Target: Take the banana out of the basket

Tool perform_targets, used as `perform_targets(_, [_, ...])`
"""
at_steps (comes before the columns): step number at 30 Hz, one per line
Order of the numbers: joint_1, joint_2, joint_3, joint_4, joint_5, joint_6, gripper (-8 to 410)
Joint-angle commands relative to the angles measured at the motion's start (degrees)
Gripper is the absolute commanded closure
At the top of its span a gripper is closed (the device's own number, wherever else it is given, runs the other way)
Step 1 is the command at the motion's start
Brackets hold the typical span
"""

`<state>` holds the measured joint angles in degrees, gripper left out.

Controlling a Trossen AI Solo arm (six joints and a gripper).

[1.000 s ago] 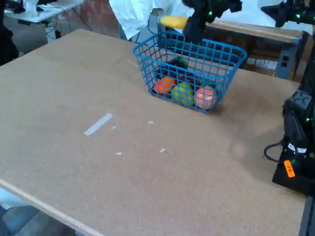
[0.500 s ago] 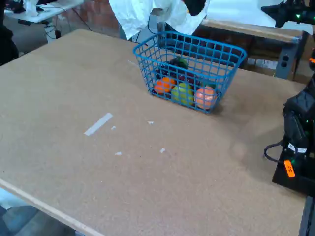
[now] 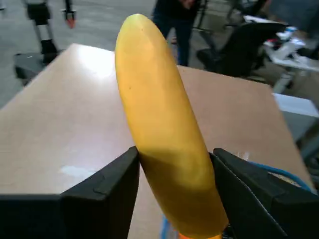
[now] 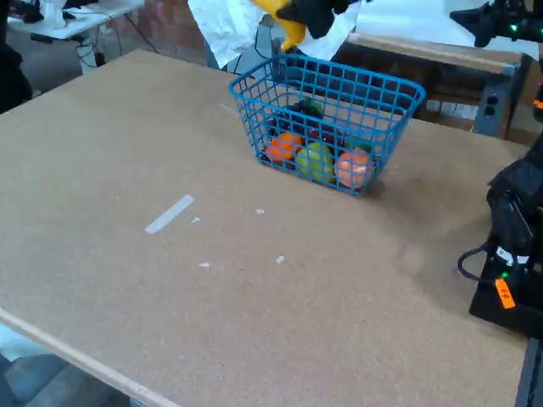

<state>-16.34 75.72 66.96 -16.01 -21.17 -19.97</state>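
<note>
- Wrist view: a smooth, curved, bright yellow toy banana [image 3: 164, 139] with a matte plastic-looking skin is seen clamped between the two black, angular fingers [image 3: 107, 191] of the hand [image 3: 174, 172]; the fingers are closed against its lower half, one on each flank.
- The banana's rounded tip is raised toward the top of this view, above a flat, light brown, faintly speckled desk [image 3: 55, 129].
- A sliver of the thick blue rim of the small rectangular wire-mesh basket [image 3: 279, 173] is visible at the lower right, beneath the hand.
- A person's dark-clothed legs [image 3: 174, 25] are seen beyond the desk's far edge.
- Fixed view: the black hand [image 4: 301, 15] is found at the top edge, above the basket's far rim, with only an end of the banana [image 4: 288, 30] showing below it, clear of the basket.
- The basket [image 4: 327, 114], built of thin crossing bars, stands on the desk [image 4: 212, 280]; two round orange fruits [image 4: 284, 147] and a round yellow-green fruit [image 4: 316, 161] lie inside against its near wall.
- A pale tape strip [image 4: 170, 214] lies flat on the desk, well apart from the basket.
</note>
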Motion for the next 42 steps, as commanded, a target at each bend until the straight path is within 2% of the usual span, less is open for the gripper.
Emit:
perform_targets(1, [8.22, -0.04, 0.02, -4.44, -1.01, -2.32, 403])
perform_targets(10, [15.56, 0.02, 0.02, -12.55, -0.07, -4.35, 403])
perform_targets(24, [26.21, 2.93, 0.02, -19.76, 1.22, -4.09, 403])
perform_targets(27, [27.58, 5.75, 0.02, -20.2, 1.73, -4.09, 403])
perform_targets(31, [29.14, 10.4, 0.02, -20.26, 5.05, -4.39, 403])
perform_targets(35, [29.29, 15.1, 0.02, -19.78, 5.68, -4.37, 403])
perform_targets(40, [29.29, 20.79, 0.02, -19.3, 10.32, -5.92, 403])
perform_targets(42, [29.29, 22.88, 0.02, -18.23, 10.71, -5.92, 403])
